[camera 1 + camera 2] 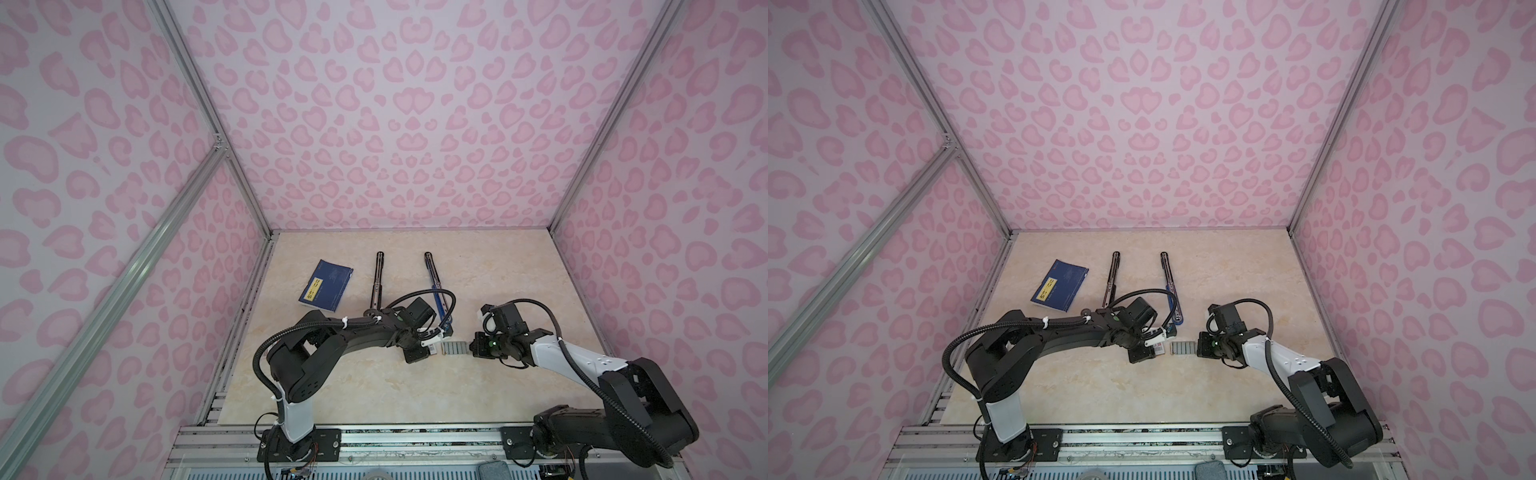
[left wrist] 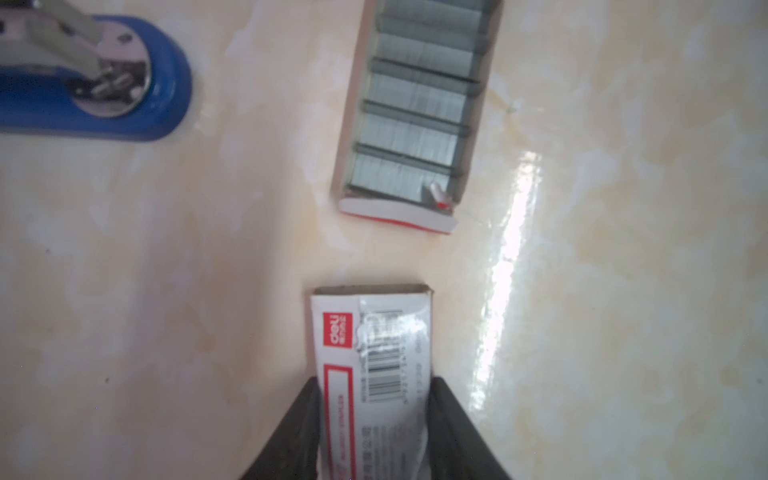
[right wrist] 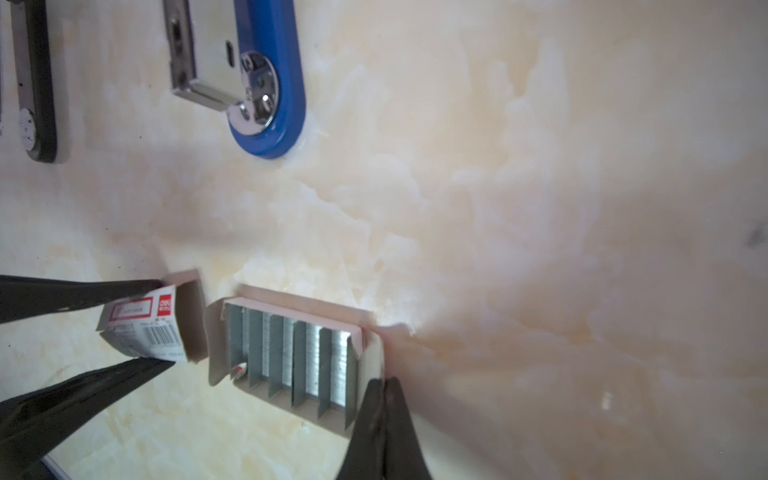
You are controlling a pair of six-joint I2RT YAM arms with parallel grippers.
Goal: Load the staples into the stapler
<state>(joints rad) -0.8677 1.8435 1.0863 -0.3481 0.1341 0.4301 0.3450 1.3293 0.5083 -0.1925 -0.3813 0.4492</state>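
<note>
Cardboard first: found the red-and-white outer sleeve (image 2: 374, 353) clamped across its width in the left claw (image 2: 376, 382), open mouth turned toward the inner tray (image 2: 353, 104). Found that tray lying fully clear of the sleeve, just beside it but apart, flat on the surface (image 1: 374, 395) between the two claws. Located the staples (image 3: 291, 357) inside the tray: silvery-grey strips packed side by side from end wall to end wall. Read the tray's long axis as running claw to claw, with each strip's own long axis lying across it. Found the right claw (image 3: 382, 384) closed, tips together at the tray's end flap and judged to be pinching it. Placed the staples directly ahead of those tips, nearer to the right claw than to the left. Checked in a top view: sleeve, staples (image 1: 455, 348) and right claw in one line. Located the blue stapler (image 3: 270, 83) near the tray, toward the back wall, rounded end closest, seemingly opened out flat; could not tell the contents of its metal channel. Noted a black stapler (image 1: 378, 282) and a blue booklet (image 1: 326, 284) farther left, untouched. Judged loading not yet begun. Judged the next move to call for release of the flap, then a pinch on a single strip across its narrow width, closing direction set along the tray's long axis.
</note>
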